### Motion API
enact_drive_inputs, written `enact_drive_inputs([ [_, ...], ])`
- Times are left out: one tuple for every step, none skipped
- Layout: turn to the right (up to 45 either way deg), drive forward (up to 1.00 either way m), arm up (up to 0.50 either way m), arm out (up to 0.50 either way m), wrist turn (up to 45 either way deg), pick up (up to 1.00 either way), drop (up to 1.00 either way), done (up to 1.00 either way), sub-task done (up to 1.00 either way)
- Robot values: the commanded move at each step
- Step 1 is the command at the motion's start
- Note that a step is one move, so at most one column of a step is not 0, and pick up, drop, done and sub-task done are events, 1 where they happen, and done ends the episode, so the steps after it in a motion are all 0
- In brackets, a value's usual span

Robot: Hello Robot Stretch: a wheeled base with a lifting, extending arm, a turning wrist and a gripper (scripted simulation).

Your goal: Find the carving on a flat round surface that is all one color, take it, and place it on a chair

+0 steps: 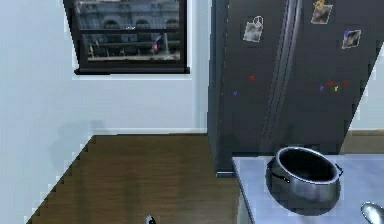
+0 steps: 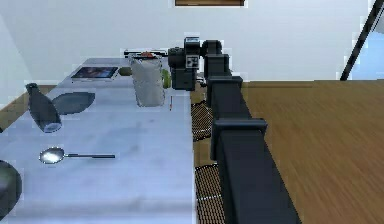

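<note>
The forward view shows 1 dark-framed window (image 1: 128, 35) and 1 dark fridge (image 1: 290, 85) with 2 doors, carrying 3 small pictures and a few coloured dots. Below it, 1 shiny metal pot (image 1: 304, 180) stands on the corner of the grey counter (image 2: 135, 150), above brown wood floor (image 1: 140, 175).

In the arm side view the counter carries 1 spoon (image 2: 72, 155), 1 dark bottle (image 2: 42, 108) standing upright, 1 dark flat round dish (image 2: 74, 102) just beside it, 1 flat rectangular thing (image 2: 97, 72) with a dark face, and 1 pale upright container (image 2: 150, 82). 2 rounded wire-mesh shapes (image 2: 204, 122), possibly chair backs, sit along the counter's edge.

The arm (image 2: 240, 140) reaches to the counter's far end. The pincer (image 2: 178, 60) is there, beside the container, with things behind it, so I cannot tell whether it grasps anything. Which of the small dark shapes at that end is the carving, I cannot tell.
</note>
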Motion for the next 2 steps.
enact_drive_inputs([
  [0.0, 0.00, -0.38, 0.00, 0.0, 0.00, 0.00, 0.00, 0.00],
  [0.0, 0.00, -0.50, 0.00, 0.0, 0.00, 0.00, 0.00, 0.00],
])
